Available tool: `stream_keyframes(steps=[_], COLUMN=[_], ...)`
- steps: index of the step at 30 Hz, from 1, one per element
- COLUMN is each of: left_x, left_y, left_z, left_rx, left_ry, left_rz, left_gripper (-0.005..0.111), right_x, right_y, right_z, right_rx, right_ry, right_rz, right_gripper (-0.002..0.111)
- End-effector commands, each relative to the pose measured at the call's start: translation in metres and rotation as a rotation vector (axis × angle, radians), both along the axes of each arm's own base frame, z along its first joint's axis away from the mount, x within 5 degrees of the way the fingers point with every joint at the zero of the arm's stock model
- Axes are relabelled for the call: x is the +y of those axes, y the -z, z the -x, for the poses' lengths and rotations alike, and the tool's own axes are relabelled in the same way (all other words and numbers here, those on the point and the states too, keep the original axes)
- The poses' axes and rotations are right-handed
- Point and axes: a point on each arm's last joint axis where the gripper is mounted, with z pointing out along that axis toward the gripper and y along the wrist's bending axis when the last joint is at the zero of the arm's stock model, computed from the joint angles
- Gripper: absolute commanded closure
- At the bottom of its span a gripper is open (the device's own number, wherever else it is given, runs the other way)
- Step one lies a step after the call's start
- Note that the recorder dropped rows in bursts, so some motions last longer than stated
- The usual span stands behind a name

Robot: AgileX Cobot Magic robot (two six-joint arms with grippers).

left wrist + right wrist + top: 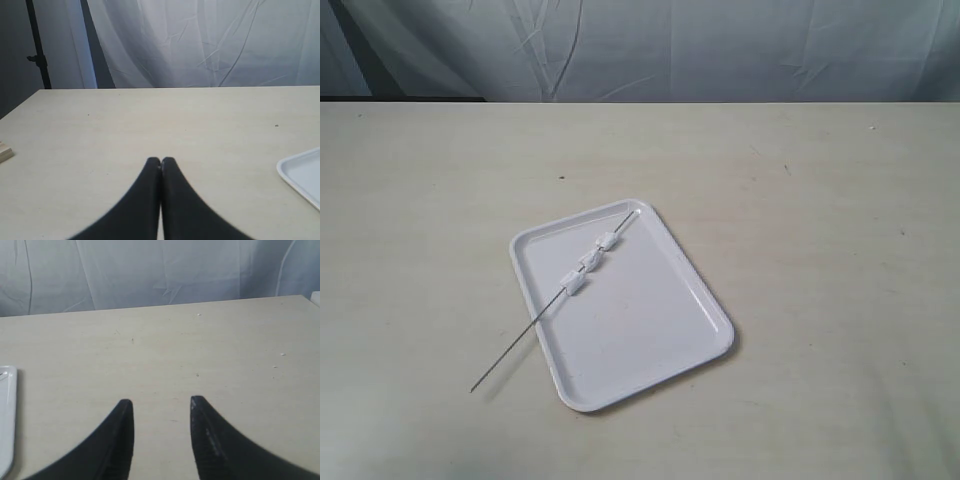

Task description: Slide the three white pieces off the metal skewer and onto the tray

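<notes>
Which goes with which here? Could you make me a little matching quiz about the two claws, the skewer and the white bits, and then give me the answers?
Things:
1. left gripper
2. right gripper
3. metal skewer
4. three white pieces

States:
A. threaded in a row, over the tray
B. jaws apart, nothing between them
C. jaws pressed together, holding nothing
D. lying slanted, one end poking out past the tray's rim

Pairs: 1-C, 2-B, 3-D, 4-A
</notes>
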Motion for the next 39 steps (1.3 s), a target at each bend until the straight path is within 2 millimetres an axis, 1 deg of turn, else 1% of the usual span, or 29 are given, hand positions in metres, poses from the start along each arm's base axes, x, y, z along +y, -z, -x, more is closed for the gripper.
stream_keyframes(steps=[1,9,11,13,14,16,18,24,26,29,31,34,35,36,37,38,39], left_x=[0.000,0.000,-0.001,-0.001,0.000,0.002,0.003,0.004,0.004,0.006,0.007,0.007,0.007,0.007,0.006,0.005,0.004], left_y=[0.001,0.000,-0.004,-0.010,-0.019,-0.030,-0.036,-0.039,-0.042,-0.052,-0.054,-0.054,-0.054,-0.054,-0.054,-0.054,-0.054], left_z=[0.000,0.000,0.000,-0.001,0.000,0.001,0.003,0.004,0.005,0.009,0.010,0.010,0.010,0.010,0.010,0.010,0.010], left_rx=[-0.005,-0.009,-0.054,-0.130,-0.234,-0.353,-0.427,-0.466,-0.503,-0.618,-0.649,-0.649,-0.652,-0.658,-0.658,-0.652,-0.650], left_ry=[0.001,0.001,0.003,0.003,-0.003,-0.017,-0.024,-0.024,-0.027,-0.035,-0.037,-0.037,-0.031,-0.012,-0.001,0.017,0.027], left_rz=[-0.001,-0.001,0.026,0.087,0.158,0.195,0.191,0.239,0.236,0.233,0.234,0.234,0.267,0.372,0.415,0.432,0.412], left_gripper=[0.107,0.107,0.107,0.107,0.107,0.107,0.107,0.107,0.107,0.107,0.107,0.107,0.107,0.107,0.107,0.107,0.107], right_x=[0.000,0.000,-0.001,0.000,-0.001,-0.001,-0.001,-0.001,-0.001,-0.002,-0.002,-0.002,-0.002,-0.002,-0.002,-0.002,-0.002], right_y=[-0.001,-0.001,-0.005,-0.014,-0.025,-0.038,-0.047,-0.052,-0.055,-0.061,-0.064,-0.066,-0.067,-0.067,-0.067,-0.066,-0.067], right_z=[0.000,0.000,-0.001,-0.002,-0.002,-0.001,0.001,0.002,0.004,0.006,0.008,0.009,0.009,0.009,0.009,0.009,0.009], right_rx=[-0.013,-0.013,-0.059,-0.162,-0.283,-0.428,-0.533,-0.582,-0.619,-0.692,-0.734,-0.759,-0.765,-0.765,-0.762,-0.760,-0.762], right_ry=[-0.004,-0.004,-0.001,0.001,0.004,0.008,0.010,0.012,0.015,0.018,0.019,0.020,0.021,0.018,0.017,0.016,0.016], right_rz=[0.006,0.009,0.033,0.020,0.010,0.005,0.002,0.000,-0.012,-0.016,-0.018,-0.018,-0.020,-0.039,-0.048,-0.052,-0.055], right_gripper=[0.072,0.072,0.072,0.072,0.072,0.072,0.072,0.072,0.072,0.072,0.072,0.072,0.072,0.072,0.072,0.072,0.072])
